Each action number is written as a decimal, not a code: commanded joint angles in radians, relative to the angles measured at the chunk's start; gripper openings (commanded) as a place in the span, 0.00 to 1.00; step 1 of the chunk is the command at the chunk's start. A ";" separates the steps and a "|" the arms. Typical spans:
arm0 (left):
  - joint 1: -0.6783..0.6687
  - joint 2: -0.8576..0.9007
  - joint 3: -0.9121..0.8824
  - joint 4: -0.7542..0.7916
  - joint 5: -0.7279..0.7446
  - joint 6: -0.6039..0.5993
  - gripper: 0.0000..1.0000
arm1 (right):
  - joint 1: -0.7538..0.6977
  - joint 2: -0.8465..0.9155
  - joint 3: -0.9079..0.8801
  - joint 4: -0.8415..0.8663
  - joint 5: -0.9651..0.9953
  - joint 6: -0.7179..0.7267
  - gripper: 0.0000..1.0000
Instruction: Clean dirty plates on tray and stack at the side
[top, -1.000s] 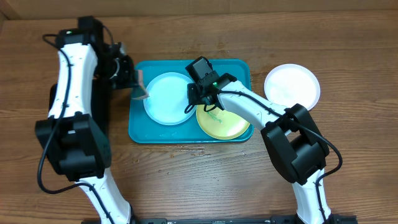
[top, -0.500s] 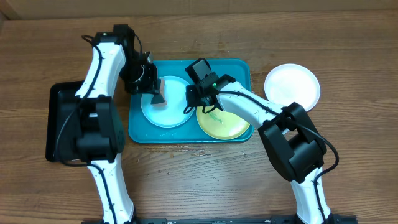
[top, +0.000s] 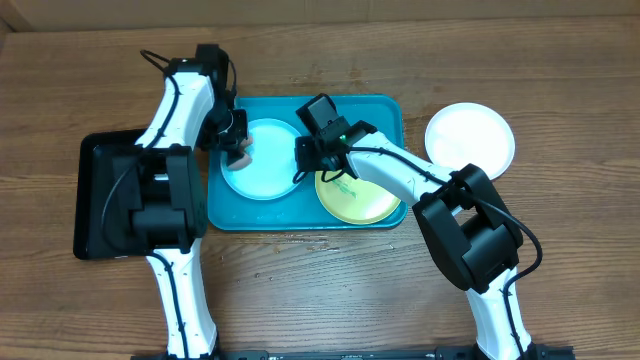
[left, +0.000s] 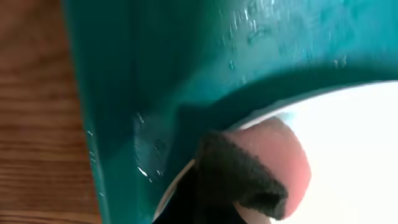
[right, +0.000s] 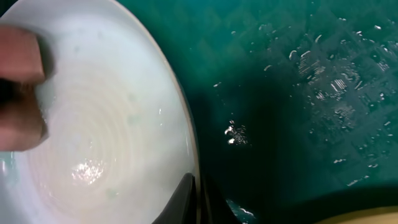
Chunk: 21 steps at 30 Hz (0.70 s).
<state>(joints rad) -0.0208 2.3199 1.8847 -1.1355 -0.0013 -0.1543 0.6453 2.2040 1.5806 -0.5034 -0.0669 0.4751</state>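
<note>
— In the teal tray (top: 390, 110)?
— A light blue plate (top: 262, 175) and a yellow-green plate (top: 365, 200); the white plate (top: 470, 135) lies on the bench (top: 300, 290) beside it.
— Wrist views?
— The left fingers (left: 230, 180) clench a sponge (left: 277, 158) on the blue one; the right fingers (right: 183, 199) pinch its rim.

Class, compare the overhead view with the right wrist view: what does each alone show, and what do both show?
Only overhead: the white plate on the table and the black tray. Only right wrist: water droplets on the teal tray. Both: the light blue plate, that tray, and the pink pad on the plate.
</note>
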 joint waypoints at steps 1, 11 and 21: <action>0.027 0.029 -0.002 0.078 -0.218 -0.095 0.04 | -0.011 0.015 -0.009 -0.023 0.027 -0.012 0.04; 0.026 -0.008 0.098 0.119 -0.024 -0.085 0.04 | -0.011 0.015 -0.009 -0.014 0.027 -0.029 0.04; 0.035 -0.040 0.147 0.021 0.196 0.064 0.04 | -0.011 0.015 -0.009 0.000 0.027 -0.031 0.04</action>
<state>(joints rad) 0.0071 2.3135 2.0155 -1.0653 0.1364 -0.1726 0.6350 2.2040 1.5806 -0.4988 -0.0513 0.4675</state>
